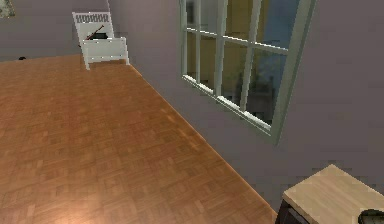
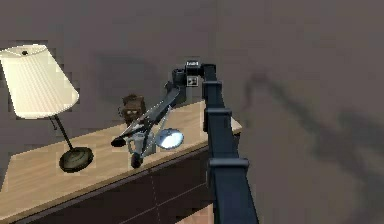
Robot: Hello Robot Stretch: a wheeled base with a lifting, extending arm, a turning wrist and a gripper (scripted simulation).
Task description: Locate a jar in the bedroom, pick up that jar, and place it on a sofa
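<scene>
One lamp (image 2: 41, 92), one pincer (image 2: 139, 143), one window (image 1: 243, 58)

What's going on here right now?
The robot's dark square arm reaches out above a light wooden dresser top. Its gripper is near a small pale glassy thing on that top, possibly the jar. I cannot tell whether the gripper holds anything. A cream-shaded table lamp stands at the arm side view's left, with a small brown object farther back.

Cream lampshade (image 2: 38, 80), tan dresser top (image 2: 100, 150), orange-brown parquet floor (image 1: 90, 140), pale grey-green window frame (image 1: 292, 72).
</scene>
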